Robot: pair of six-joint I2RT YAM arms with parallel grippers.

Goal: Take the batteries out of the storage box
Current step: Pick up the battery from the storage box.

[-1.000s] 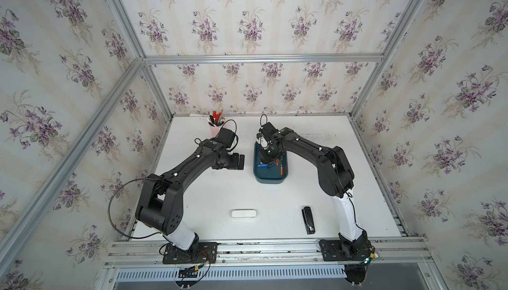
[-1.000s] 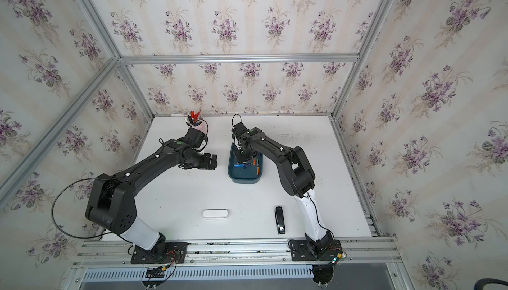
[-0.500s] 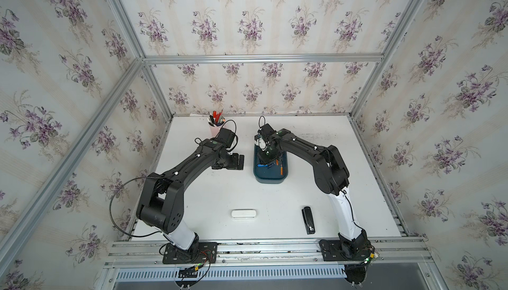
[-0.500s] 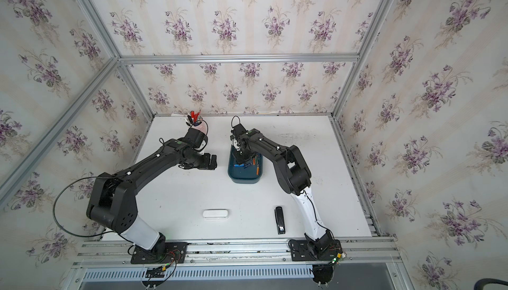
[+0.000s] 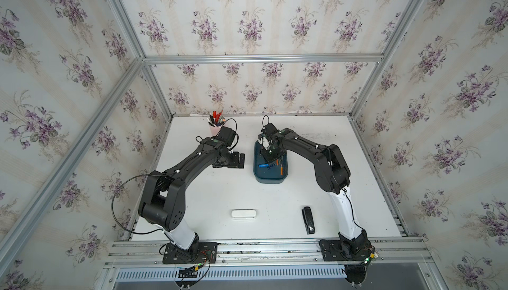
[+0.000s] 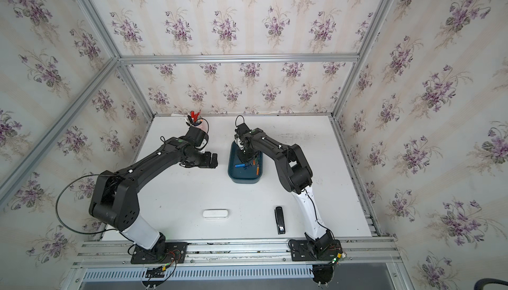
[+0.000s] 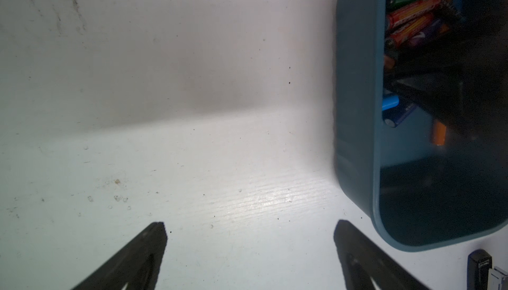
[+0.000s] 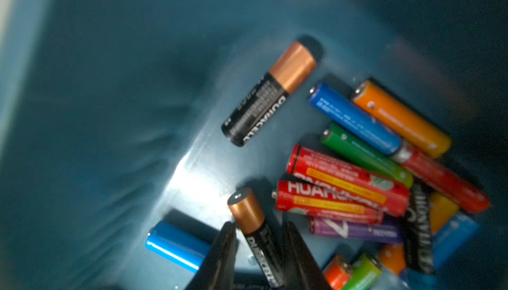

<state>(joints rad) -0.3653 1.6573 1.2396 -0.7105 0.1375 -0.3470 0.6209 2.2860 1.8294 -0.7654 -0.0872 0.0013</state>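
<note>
Copper-topped battery [image 8: 259, 240] sits between closing right jaws in the storage box [image 5: 270, 180]; left jaws spread wide.

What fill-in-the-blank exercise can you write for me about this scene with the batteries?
1. The right gripper reaches into the storage box, its fingers on either side of a black and copper ____.
2. The left gripper hovers above the white table with its jaws wide ____.
3. The pink cup at the back holds ____.
Missing words: battery; open; pens.
</note>
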